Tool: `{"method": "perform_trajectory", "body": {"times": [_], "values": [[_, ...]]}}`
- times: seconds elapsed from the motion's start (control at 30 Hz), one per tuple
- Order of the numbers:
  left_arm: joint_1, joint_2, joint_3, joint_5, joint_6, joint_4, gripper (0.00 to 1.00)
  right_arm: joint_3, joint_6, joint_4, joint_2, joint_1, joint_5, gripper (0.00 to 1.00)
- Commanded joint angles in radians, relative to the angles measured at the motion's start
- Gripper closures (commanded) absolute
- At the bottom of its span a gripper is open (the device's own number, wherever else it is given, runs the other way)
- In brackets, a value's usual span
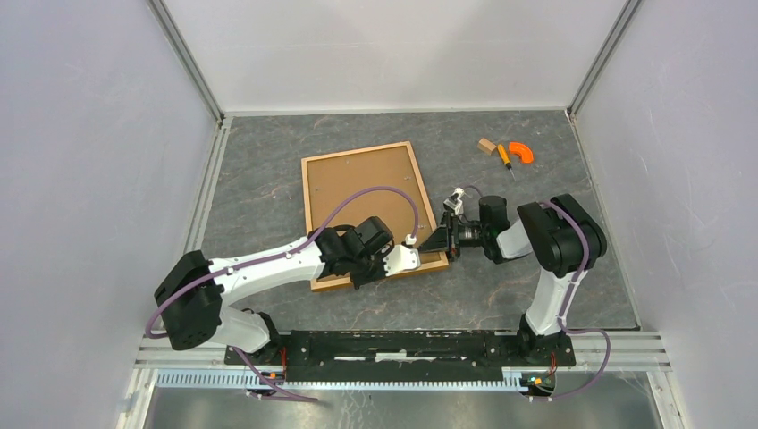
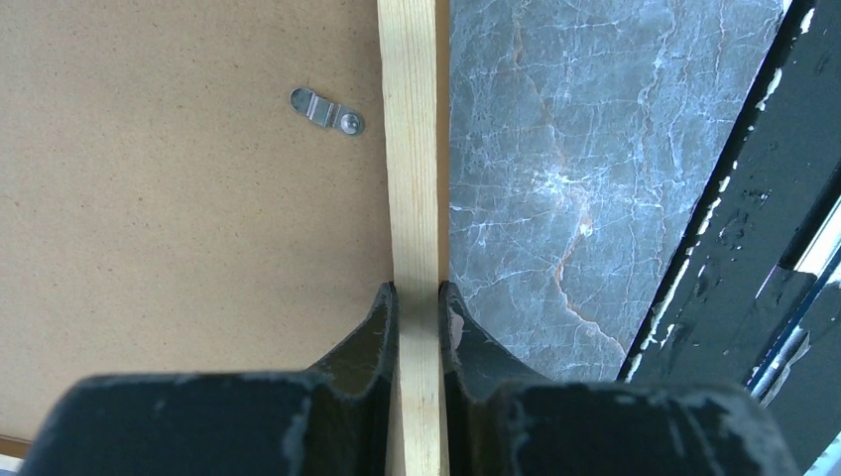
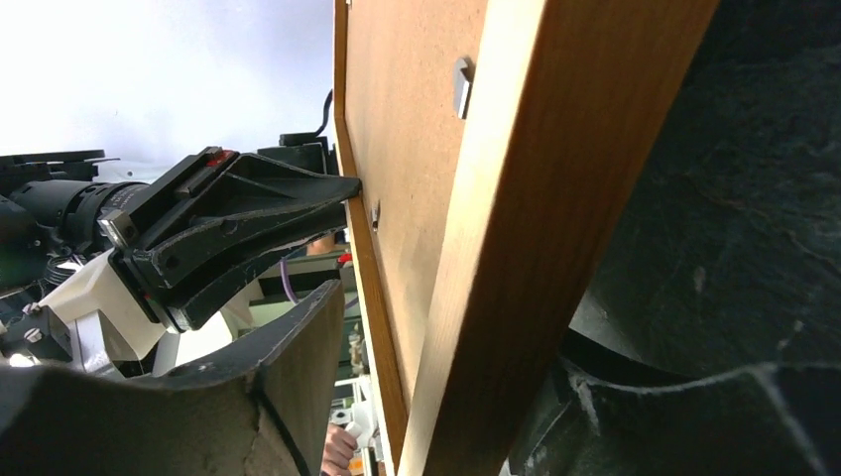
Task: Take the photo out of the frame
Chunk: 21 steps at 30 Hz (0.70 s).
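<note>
Frame (image 2: 415, 149) rail clenched in left end effector (image 2: 418, 297); right end effector (image 1: 442, 240) half-open, straddling edge.

Dark grey marbled desk (image 1: 259, 179) here. The frame (image 1: 357, 151) is lying on it face-down, brown backing board (image 1: 357, 183) up. Off in the far right corner: a little wooden block (image 1: 485, 146), a small screwdriver (image 1: 506, 158) and an orange curved piece (image 1: 521, 152).

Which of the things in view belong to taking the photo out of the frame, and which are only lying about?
Belong to the job: frame, face down; its backing board with metal clips; left gripper clamped on the near rail; right gripper astride the right rail. The photo is hidden.

Lying about, far right: small wooden block, orange-handled screwdriver, orange curved piece.
</note>
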Motion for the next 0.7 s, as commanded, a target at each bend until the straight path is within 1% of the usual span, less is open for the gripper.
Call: {"method": "perform_trajectory", "body": {"times": [0.0,0.33,0.43,0.5,0.6,0.63,0.67], "values": [[-0.014,-0.027,0.015,0.007,0.073,0.097,0.98,0.002,0.088,0.142,0.025,0.029,-0.042,0.43],[-0.027,-0.014,0.013,0.000,0.086,0.109,0.98,0.005,0.147,0.216,0.062,0.065,-0.053,0.54],[-0.031,-0.018,0.004,-0.016,0.098,0.111,0.98,0.003,0.147,0.216,0.063,0.069,-0.053,0.59],[-0.032,-0.018,-0.004,-0.032,0.110,0.115,0.98,0.002,0.148,0.216,0.060,0.069,-0.052,0.65],[-0.032,-0.018,-0.008,-0.066,0.112,0.115,0.98,0.004,0.147,0.212,0.046,0.069,-0.052,0.80],[-0.032,-0.019,-0.003,-0.076,0.107,0.108,0.94,0.006,0.143,0.210,0.034,0.068,-0.053,0.88],[-0.032,-0.021,0.008,-0.078,0.097,0.091,0.87,0.010,0.138,0.201,0.024,0.069,-0.054,0.94]]}}
